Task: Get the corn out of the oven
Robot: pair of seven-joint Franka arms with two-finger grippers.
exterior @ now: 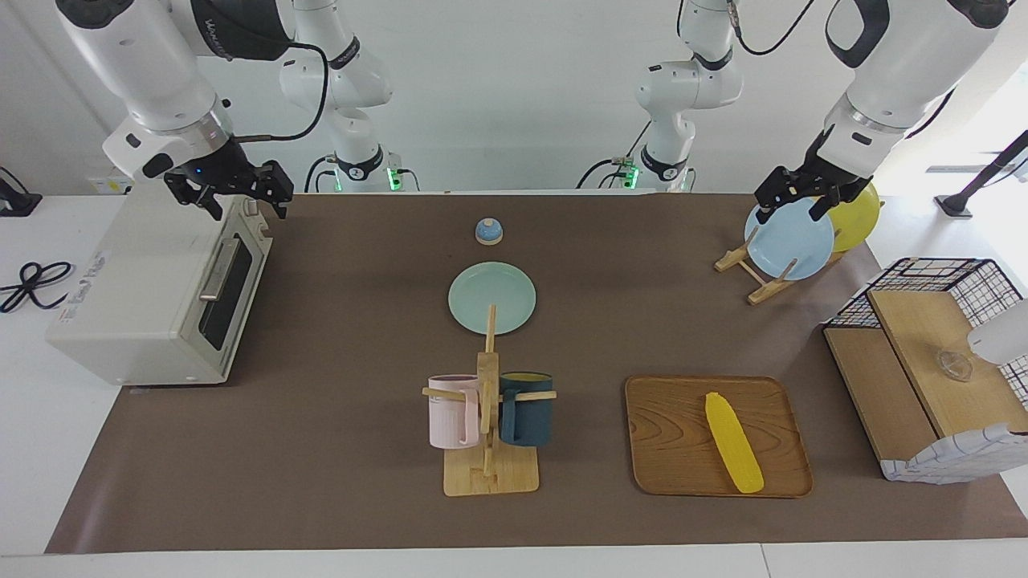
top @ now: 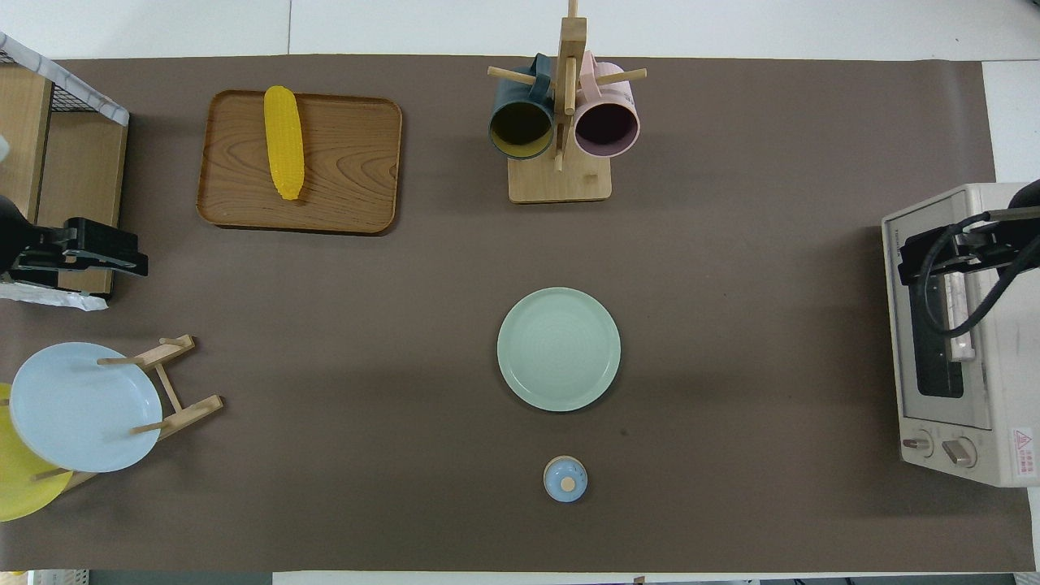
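Facing view: the right hand (exterior: pixel 234 197) hangs over the shut oven (exterior: pixel 152 293), fingers spread and empty. The left hand (exterior: pixel 795 201) hangs released over the plate rack (exterior: pixel 751 273).

Overhead view: the corn (top: pixel 284 142) lies on the tray (top: pixel 349 162), well apart from both hands.

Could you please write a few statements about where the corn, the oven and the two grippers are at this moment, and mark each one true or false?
1. The corn lies on the wooden tray. True.
2. The oven door is open. False: it is shut, and the corn is not inside.
3. The right gripper holds the corn. False: it is over the oven and holds nothing.
4. The left gripper is over the blue plate in the plate rack. True.
5. The green plate is nearer to the robots than the mug stand. True.
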